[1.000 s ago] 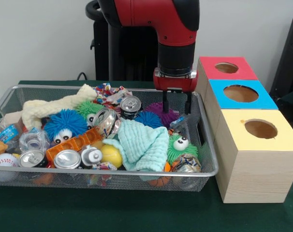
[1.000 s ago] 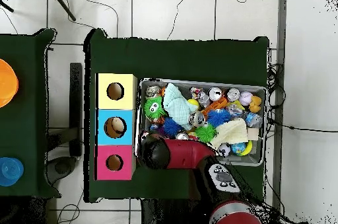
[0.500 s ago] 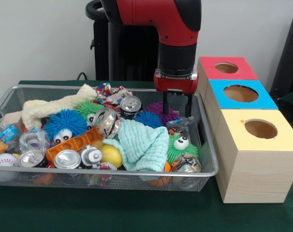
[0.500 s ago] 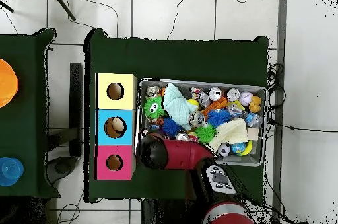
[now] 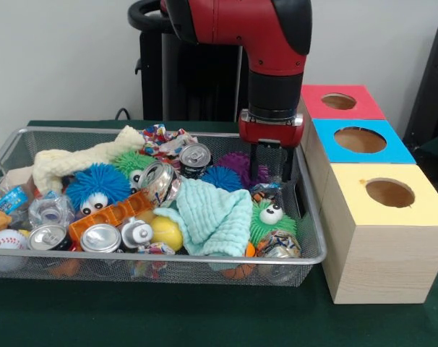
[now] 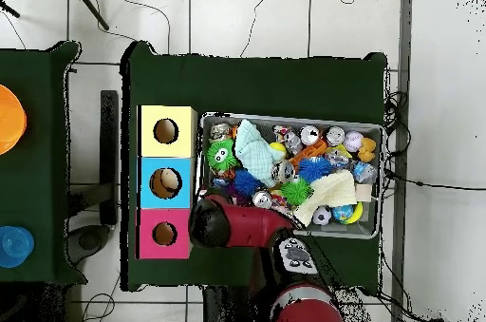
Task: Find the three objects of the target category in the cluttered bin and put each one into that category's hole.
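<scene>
— Bottles first: where are they?

— Nearest, at the cluttered bin (image 5: 204,258)'s left end, one crumpled bottle (image 5: 51,210) and a blue label (image 5: 8,199) beside it lie among the cans. Neither looks touched.

— And the gripper?

— Farther back, the gripper (image 5: 271,163) hangs with fingers apart and empty over the bin's right end. Beyond, the hole (image 5: 360,139) in the blue box shows something pale inside from overhead, perhaps one bottle delivered.

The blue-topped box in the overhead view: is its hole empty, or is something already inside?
Not empty. Looking down, the hole of the blue-topped box shows a pale object inside; what it is cannot be told.
</scene>
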`<state>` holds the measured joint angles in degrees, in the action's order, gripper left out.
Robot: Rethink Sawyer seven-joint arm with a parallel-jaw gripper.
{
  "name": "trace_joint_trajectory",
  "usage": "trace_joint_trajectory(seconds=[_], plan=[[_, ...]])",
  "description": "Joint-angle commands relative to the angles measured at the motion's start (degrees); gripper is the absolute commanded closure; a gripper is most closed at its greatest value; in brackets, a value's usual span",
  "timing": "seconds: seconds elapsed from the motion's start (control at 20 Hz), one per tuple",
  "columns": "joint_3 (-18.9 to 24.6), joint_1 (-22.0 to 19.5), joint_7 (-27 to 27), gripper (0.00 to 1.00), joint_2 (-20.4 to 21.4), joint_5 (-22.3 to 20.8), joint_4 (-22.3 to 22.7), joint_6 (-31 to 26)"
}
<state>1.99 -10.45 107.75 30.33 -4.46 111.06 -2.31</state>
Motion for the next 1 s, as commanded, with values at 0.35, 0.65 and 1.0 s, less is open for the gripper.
trace_joint_trajectory(seconds=[0.35,0.65,1.0], plan=[[-1.36,-0.03,10.67,0.00,-6.81,3.85,-4.26,6.23],[-1.75,0.43,9.93,0.00,-7.50,4.24,-4.64,6.16],[-2.97,1.82,8.17,0.00,-7.71,3.64,-5.21,3.89]])
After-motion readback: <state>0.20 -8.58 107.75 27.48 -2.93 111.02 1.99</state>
